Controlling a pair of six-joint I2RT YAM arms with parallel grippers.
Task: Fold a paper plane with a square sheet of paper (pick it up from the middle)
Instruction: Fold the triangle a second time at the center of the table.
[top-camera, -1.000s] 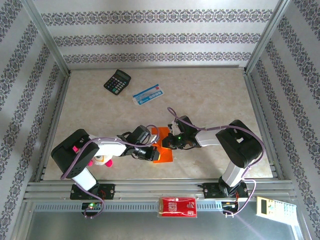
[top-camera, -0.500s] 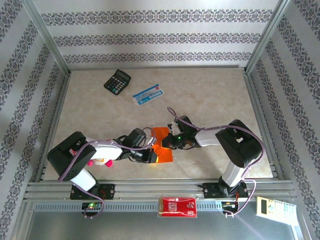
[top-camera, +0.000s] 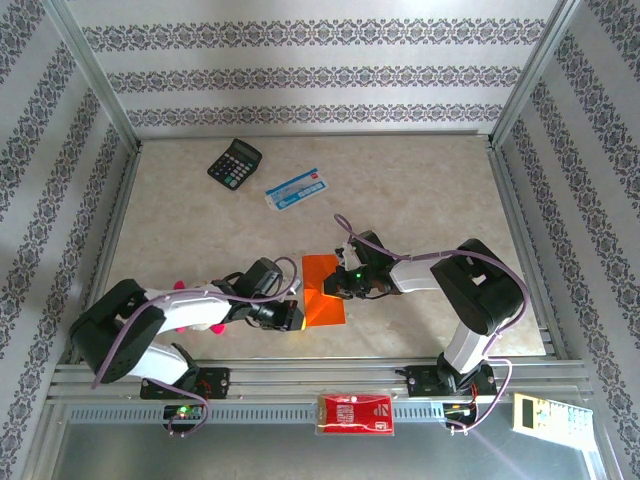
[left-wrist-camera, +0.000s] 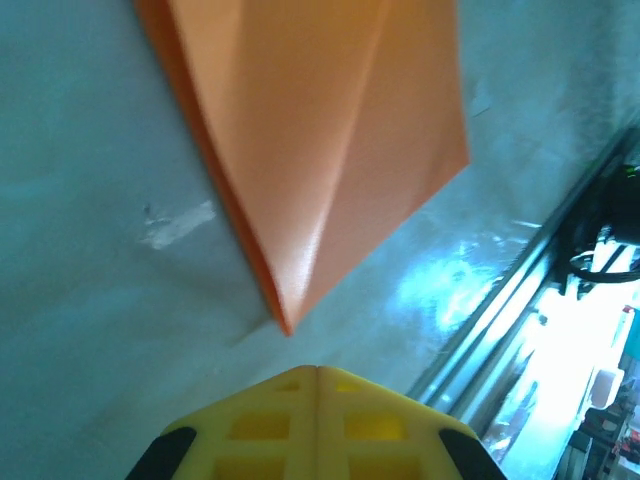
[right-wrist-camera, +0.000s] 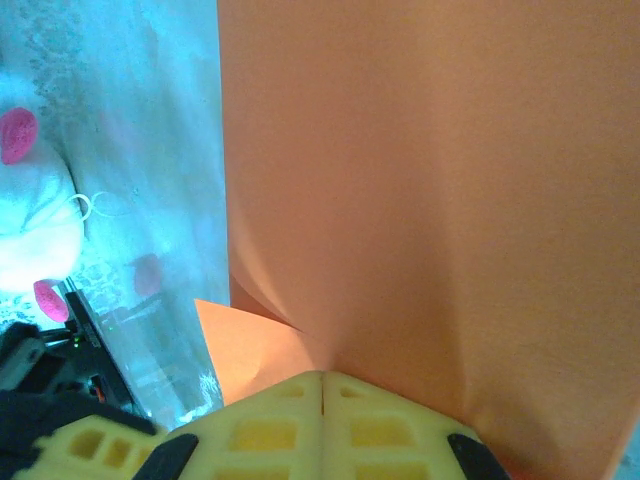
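The square sheet of paper (top-camera: 318, 275) is bright orange and partly folded, lying near the table's front between the two arms. In the left wrist view its folded sheet (left-wrist-camera: 320, 150) ends in a pointed corner just ahead of my left gripper (left-wrist-camera: 317, 370). That gripper is shut and holds nothing; from above, the left gripper (top-camera: 297, 318) sits low at the paper's near-left corner. My right gripper (top-camera: 334, 287) is shut, and in its own view the right gripper (right-wrist-camera: 322, 376) has its tips pressed against the orange sheet (right-wrist-camera: 430, 200), with a lower flap (right-wrist-camera: 250, 350) showing to the left.
A black calculator (top-camera: 234, 162) and a blue-and-white flat packet (top-camera: 297, 188) lie at the back left. A red packet (top-camera: 355, 412) rests on the front rail (top-camera: 300, 378), and a pale device (top-camera: 545, 412) sits at the bottom right. Patterned walls enclose the table.
The left arm has drawn back slightly to the near left, and its gripper has come off the paper to the near corner. The paper lies flatter. The right arm has stayed put.
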